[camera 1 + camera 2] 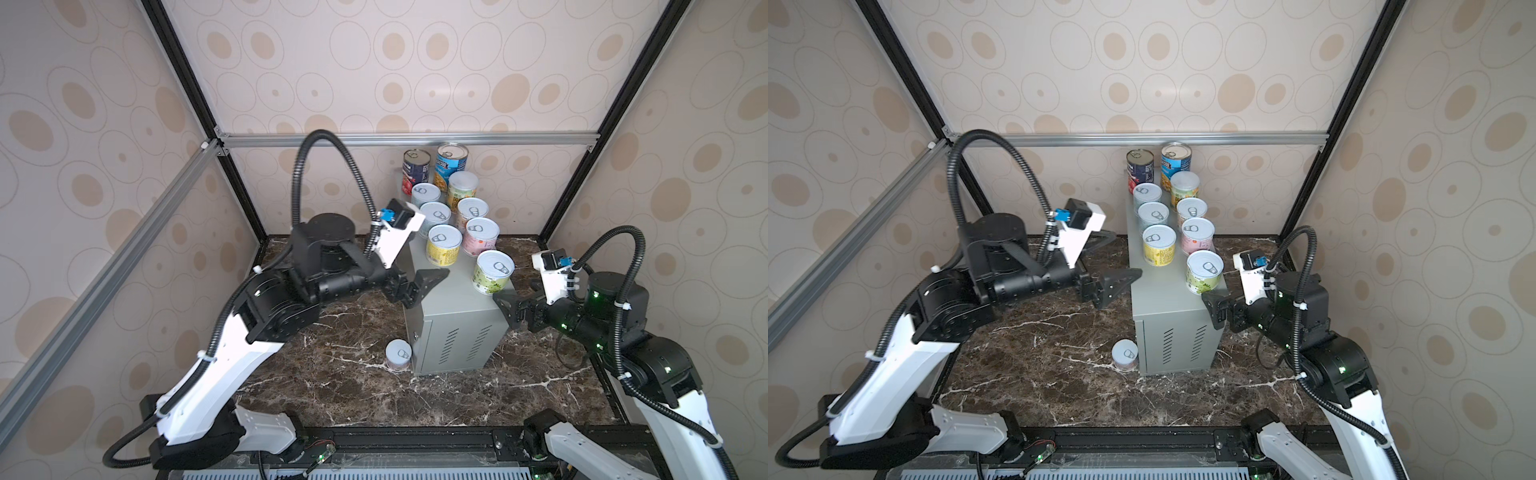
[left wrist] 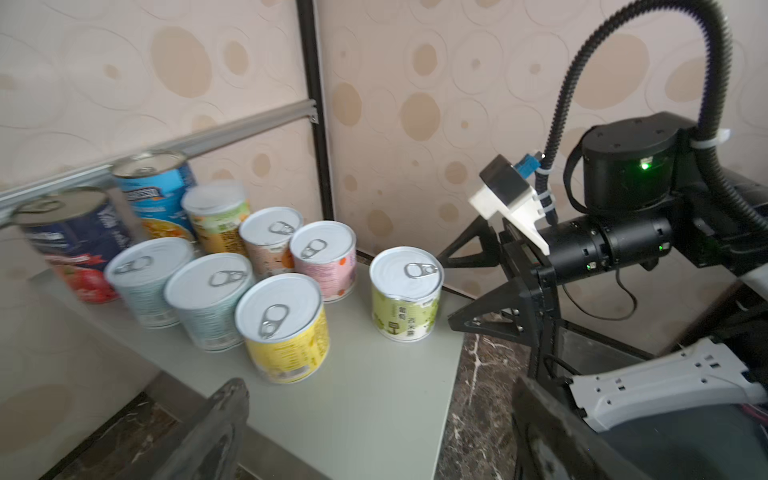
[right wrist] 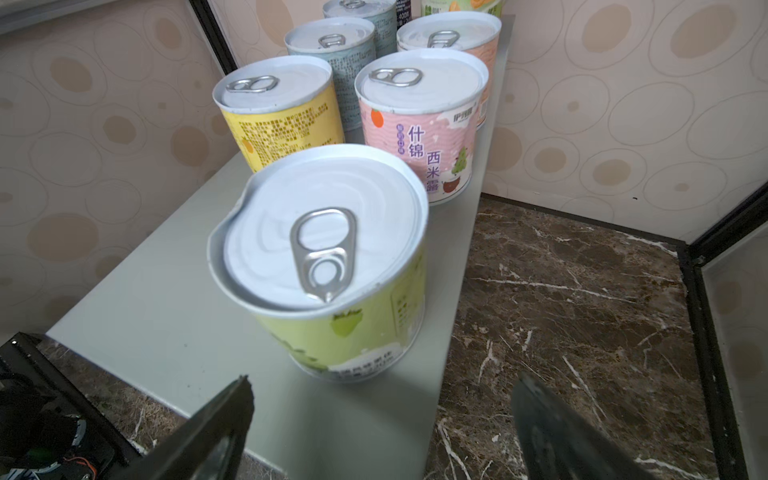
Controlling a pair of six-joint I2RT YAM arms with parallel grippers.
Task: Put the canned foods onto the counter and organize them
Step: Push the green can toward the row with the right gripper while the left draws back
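The counter is a tall grey metal box with vent slots. On its top stand several canned foods in two rows: a navy-red can and a blue-yellow can at the back, then pastel cans, a yellow can, a pink can and, nearest, a green can. One pastel can stands on the marble by the counter's front left corner. My left gripper is open and empty at the counter's left edge, just short of the yellow can. My right gripper is open and empty beside the green can.
The dark marble floor surrounds the counter. Patterned walls and black frame posts close in the back and sides. Both arms' cable hoses arch above them.
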